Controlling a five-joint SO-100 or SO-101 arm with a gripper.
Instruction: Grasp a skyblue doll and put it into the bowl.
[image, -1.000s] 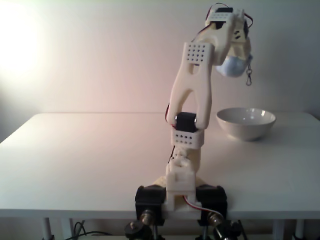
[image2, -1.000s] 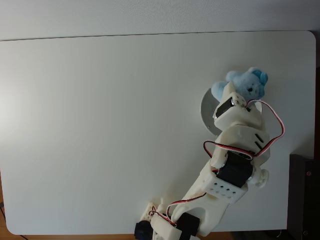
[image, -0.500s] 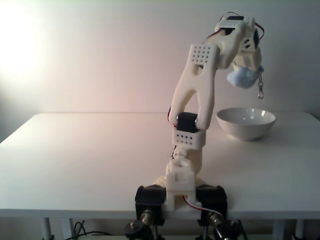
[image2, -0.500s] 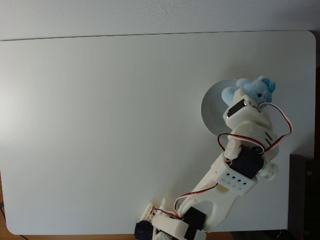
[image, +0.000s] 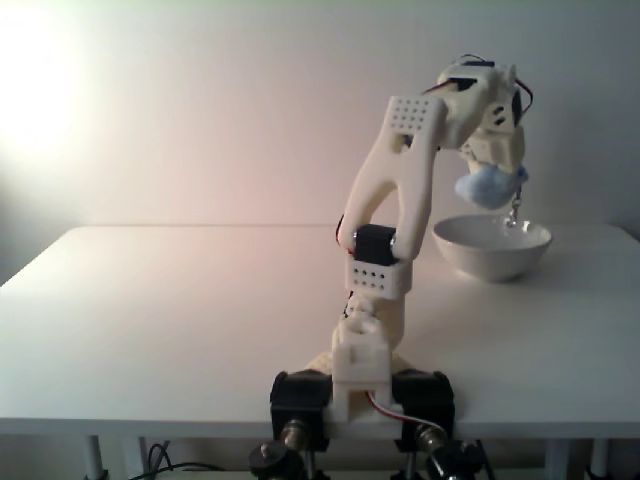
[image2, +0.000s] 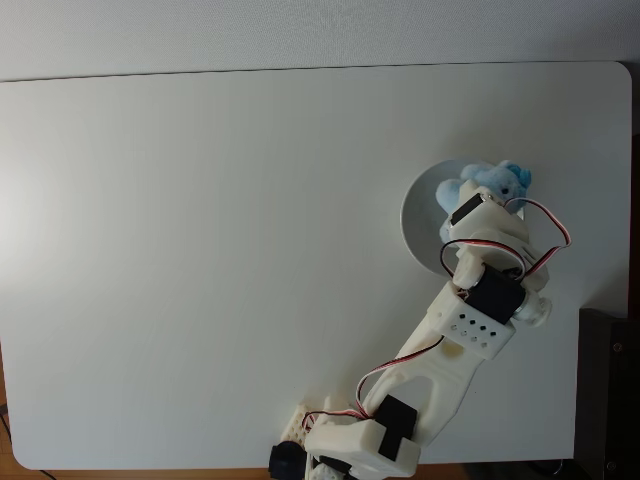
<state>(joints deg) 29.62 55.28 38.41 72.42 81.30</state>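
The skyblue doll (image: 488, 186) (image2: 490, 183) is a small pale blue plush held in the air just above the bowl (image: 492, 246) (image2: 420, 215). My gripper (image: 492, 176) (image2: 482, 192) is shut on the doll, pointing down over the bowl's middle. A small metal clasp (image: 515, 214) dangles from the doll down to about the bowl's rim height. The bowl is wide, white and glossy, standing on the table at the right in both fixed views; from above, the arm and doll hide most of it.
The white table (image: 180, 300) (image2: 200, 250) is bare on its left and middle. The arm's base (image: 362, 390) is clamped at the front edge. A dark object (image2: 608, 400) sits beyond the table's right edge.
The gripper has come down and forward with the doll, from high above the table to just over the bowl. The clasp now hangs at the bowl's rim.
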